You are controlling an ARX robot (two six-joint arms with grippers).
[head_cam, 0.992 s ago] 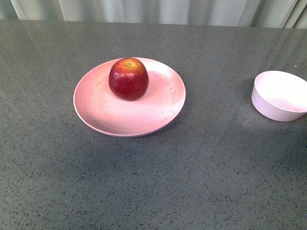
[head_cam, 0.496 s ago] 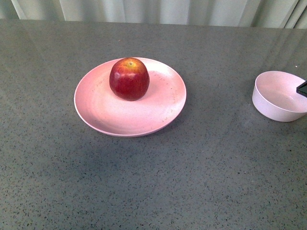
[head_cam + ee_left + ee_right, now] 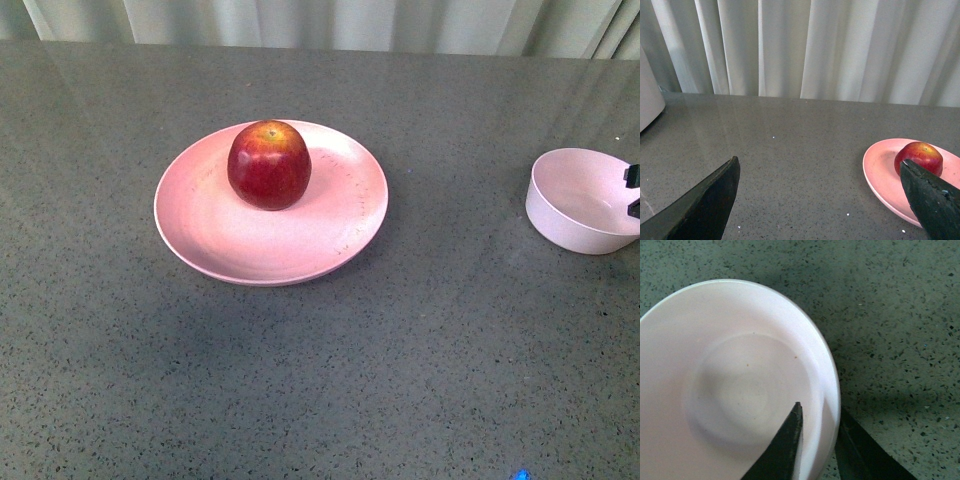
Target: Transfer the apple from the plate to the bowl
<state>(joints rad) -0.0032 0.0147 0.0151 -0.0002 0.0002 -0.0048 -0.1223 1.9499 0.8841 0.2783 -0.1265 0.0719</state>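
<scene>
The dark red apple [image 3: 268,165] sits on the far half of the pale pink plate [image 3: 240,255] at the table's middle left; the left wrist view shows the apple [image 3: 919,156] and the plate [image 3: 880,170] too. My left gripper [image 3: 820,170] stands open over bare table, left of the plate, with one finger in front of the apple. The small pale bowl [image 3: 580,200] stands at the right edge, empty. My right gripper [image 3: 821,415] is shut on the bowl [image 3: 730,385], pinching its rim with one finger inside and one outside. Only a dark tip of it [image 3: 633,190] shows in the front view.
The grey speckled table [image 3: 400,350] runs back to a pale curtain [image 3: 805,45]. A white rounded object [image 3: 647,95] stands at the table's far left in the left wrist view.
My right gripper has come in at the bowl's right rim and closed on it. The bowl still sits flat. Apple and plate have not moved.
</scene>
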